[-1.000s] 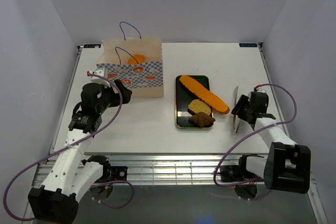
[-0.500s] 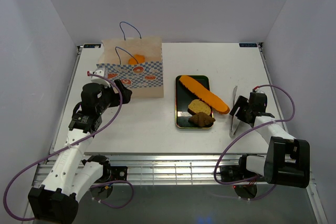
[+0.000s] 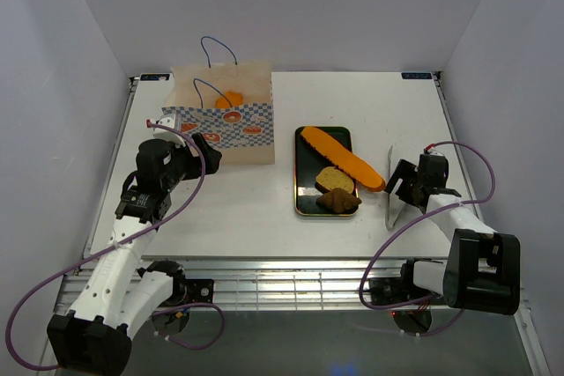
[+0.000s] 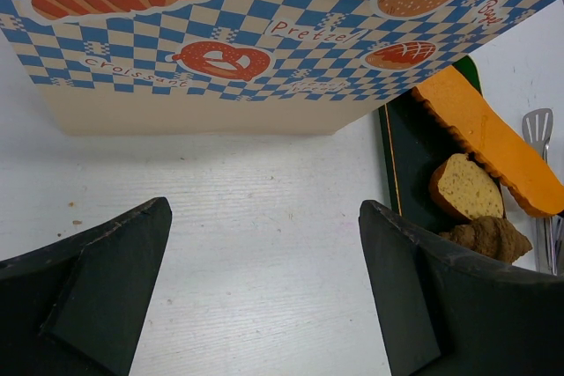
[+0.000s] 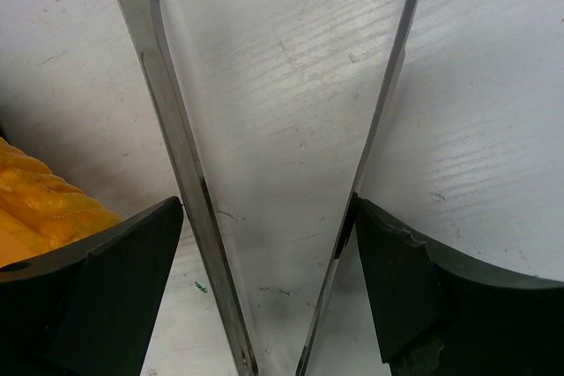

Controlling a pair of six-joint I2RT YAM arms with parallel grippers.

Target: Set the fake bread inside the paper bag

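The paper bag [image 3: 225,125] stands at the back left with one orange bread [image 3: 231,99] inside. A long orange baguette [image 3: 344,158], a golden roll [image 3: 335,180] and a brown croissant [image 3: 338,201] lie on the dark green tray [image 3: 304,173]. My left gripper [image 3: 207,149] is open and empty just in front of the bag [image 4: 264,41]. My right gripper [image 3: 398,188] is right of the tray. Its jaws stand wide, one finger [image 5: 397,279] against each arm of the metal tongs [image 5: 167,129], holding them low over the table.
The tongs [image 3: 389,187] point away from me, beside the baguette's near end [image 5: 44,209]. The tray and breads show at the right of the left wrist view [image 4: 410,156]. White walls close the table on three sides.
My right gripper has stayed in place and opened its jaws wider. The left arm, bag and breads have not moved.
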